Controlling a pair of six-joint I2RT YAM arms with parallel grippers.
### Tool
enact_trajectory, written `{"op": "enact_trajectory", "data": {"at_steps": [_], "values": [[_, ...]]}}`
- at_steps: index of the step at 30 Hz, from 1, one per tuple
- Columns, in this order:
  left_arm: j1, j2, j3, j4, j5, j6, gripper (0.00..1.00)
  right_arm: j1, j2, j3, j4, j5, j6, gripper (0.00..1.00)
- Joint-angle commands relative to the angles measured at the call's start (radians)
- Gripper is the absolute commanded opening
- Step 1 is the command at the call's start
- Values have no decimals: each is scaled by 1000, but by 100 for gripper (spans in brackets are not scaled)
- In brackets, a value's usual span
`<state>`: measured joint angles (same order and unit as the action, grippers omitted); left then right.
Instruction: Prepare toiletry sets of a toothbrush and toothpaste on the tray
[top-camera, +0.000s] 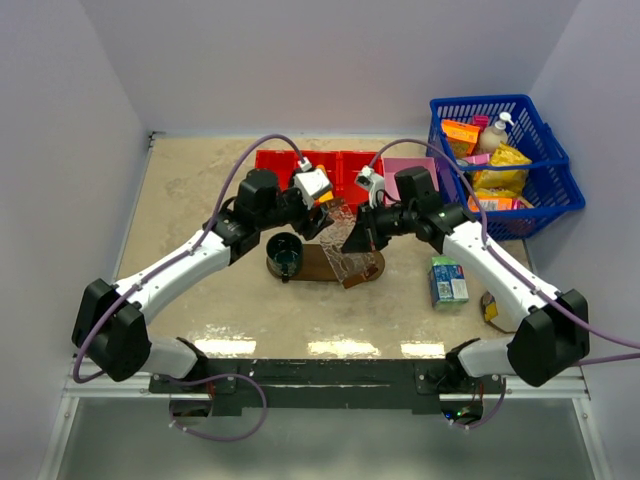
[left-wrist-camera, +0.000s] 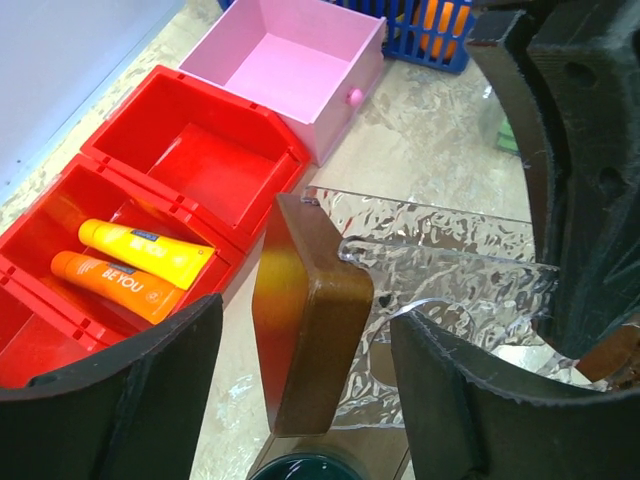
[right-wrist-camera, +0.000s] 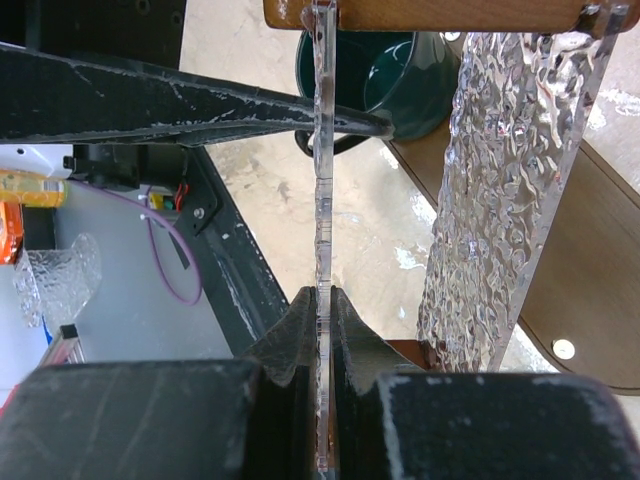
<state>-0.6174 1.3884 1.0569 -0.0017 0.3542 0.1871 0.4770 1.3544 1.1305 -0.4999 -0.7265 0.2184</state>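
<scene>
The two toothpaste tubes lie side by side in the middle compartment of the red bin (left-wrist-camera: 190, 170), the yellower one (left-wrist-camera: 145, 250) behind the deep orange one (left-wrist-camera: 115, 285). No toothbrush is in view. The dark brown oval tray (top-camera: 312, 270) lies between the arms, and its end with a pale dot shows in the right wrist view (right-wrist-camera: 575, 290). My right gripper (right-wrist-camera: 325, 300) is shut on the edge of a clear acrylic panel (right-wrist-camera: 322, 150) of a rack with a wooden top bar (right-wrist-camera: 430, 12), held tilted above the tray. My left gripper (left-wrist-camera: 310, 400) is open, its fingers either side of that wooden bar (left-wrist-camera: 315, 320).
A dark green mug (top-camera: 285, 255) stands on the tray's left end. A pink square box (top-camera: 412, 176) sits beside the red bin (top-camera: 290, 163). A blue basket (top-camera: 520, 112) of goods is at the back right. A green carton (top-camera: 450, 280) lies right of the tray.
</scene>
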Motion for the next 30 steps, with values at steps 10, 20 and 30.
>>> {"op": "enact_trajectory", "data": {"at_steps": [10, 20, 30], "values": [[-4, -2, 35, 34, 123, 46, 53, 0, 6, 26, 4, -71, -33, 0], [-4, 4, 28, 9, 158, 55, 27, 0, 6, 31, 14, -56, -37, 0], [-4, 38, 22, 25, 91, -30, 0, -1, 20, 2, 73, 73, -36, 7]]}}
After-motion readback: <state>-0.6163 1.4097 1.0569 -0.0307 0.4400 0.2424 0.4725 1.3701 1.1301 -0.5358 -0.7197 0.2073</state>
